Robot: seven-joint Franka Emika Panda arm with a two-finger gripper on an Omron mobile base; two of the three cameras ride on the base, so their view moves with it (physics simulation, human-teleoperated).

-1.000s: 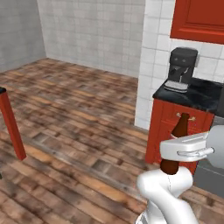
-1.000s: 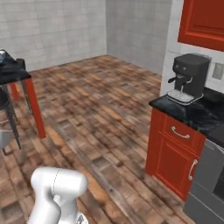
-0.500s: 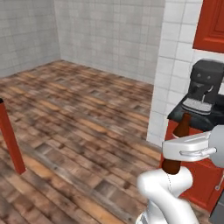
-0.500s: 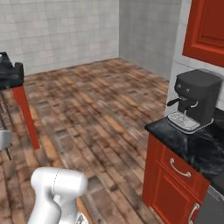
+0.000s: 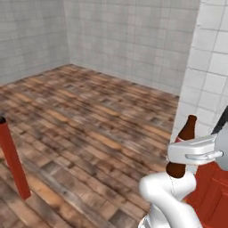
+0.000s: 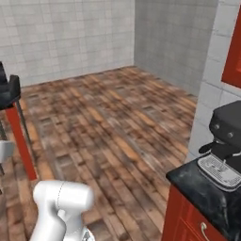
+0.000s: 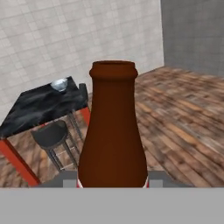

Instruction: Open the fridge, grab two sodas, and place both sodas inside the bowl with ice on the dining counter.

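- As we look from the left base view, our gripper [image 5: 189,156] stands at the lower right, its fingers clamped on the dark-brown soda bottle [image 5: 184,141], which is held upright with its neck rising above the white hand and its base showing below.
- In the hand view the same soda bottle [image 7: 112,131] stands close before the camera, neck uppermost, gripped low on its body, where a sliver of red label shows at the bottom edge.
- Behind the bottle in the hand view lies the dining counter [image 7: 39,107], a black slab with white veining on red legs, well apart from the gripper.
- On the far part of that counter rests the bowl with ice [image 7: 59,84], small, round and pale; its contents are too small for us to make out.
- A dark round stool [image 7: 51,135] stands just in front of the counter, on the wooden floor [image 7: 183,127].
- In the right base view a black coffee machine [image 6: 226,143] sits on a black marble worktop [image 6: 207,190] above a red cabinet [image 6: 188,221] at the lower right.
- At the left edge of the right base view we see a corner of the dining counter [image 6: 9,94] with one red leg [image 6: 21,141] beneath it.
- A white tiled wall [image 5: 133,35] closes the room behind the floor in both base views.
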